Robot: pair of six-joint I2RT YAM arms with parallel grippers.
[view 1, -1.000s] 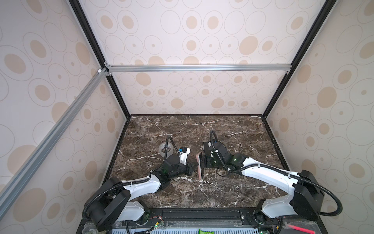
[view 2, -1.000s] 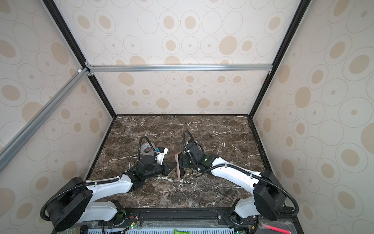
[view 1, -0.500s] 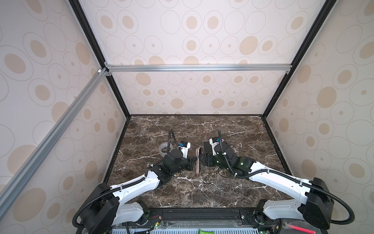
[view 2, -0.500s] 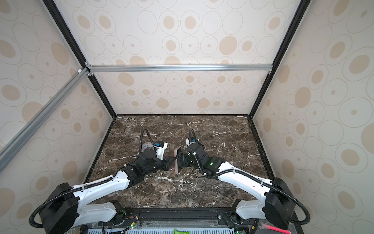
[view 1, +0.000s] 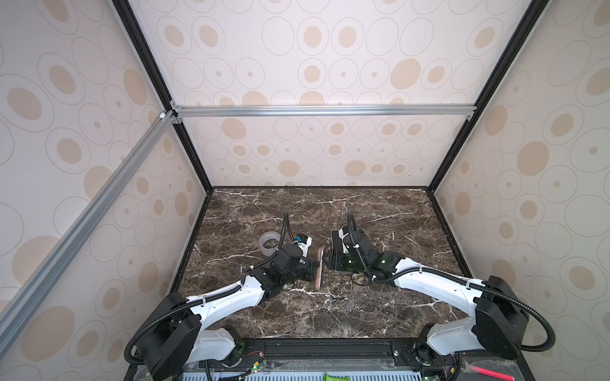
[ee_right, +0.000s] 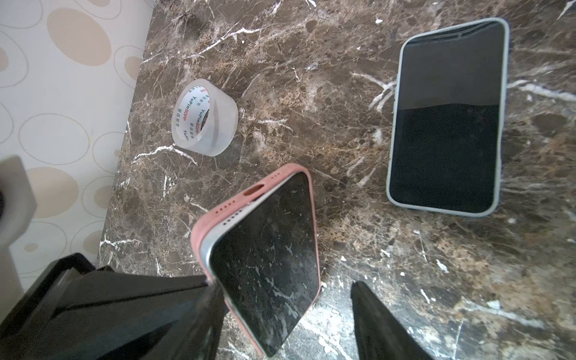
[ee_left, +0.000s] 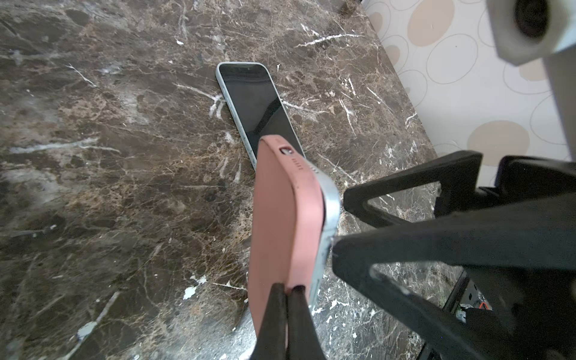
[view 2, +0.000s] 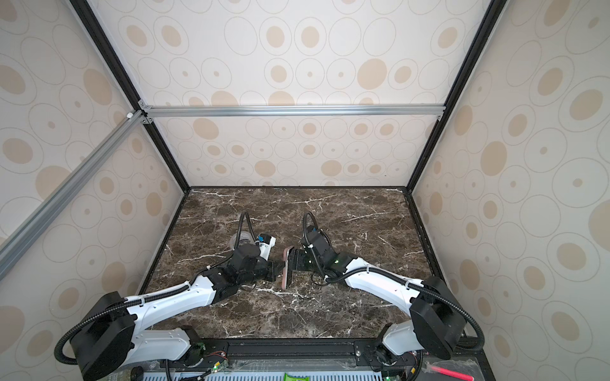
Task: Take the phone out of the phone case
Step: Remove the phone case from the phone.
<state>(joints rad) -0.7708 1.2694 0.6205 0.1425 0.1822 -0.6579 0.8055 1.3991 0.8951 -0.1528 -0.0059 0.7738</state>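
The phone (ee_right: 268,265) in its pink phone case (ee_left: 280,224) stands on edge on the marble table between both arms, seen in both top views (view 1: 320,270) (view 2: 286,269). My left gripper (ee_left: 288,311) is shut on the case's rim. At one corner the phone's pale metal edge (ee_left: 330,212) sticks out of the case. My right gripper (ee_right: 290,311) is open around the phone's screen side. One of its fingers (ee_right: 212,311) touches the phone's exposed edge. Its second finger stands apart from the phone.
A second phone (ee_right: 445,118) in a pale case lies flat, screen up, just beyond the standing one (ee_left: 258,103). A roll of clear tape (ee_right: 204,117) sits near the left wall (view 1: 269,242). Patterned walls enclose the table on three sides.
Both arms have moved a little, and the right wrist has shifted. The cased phone still stands on edge between the grippers, held by the left.
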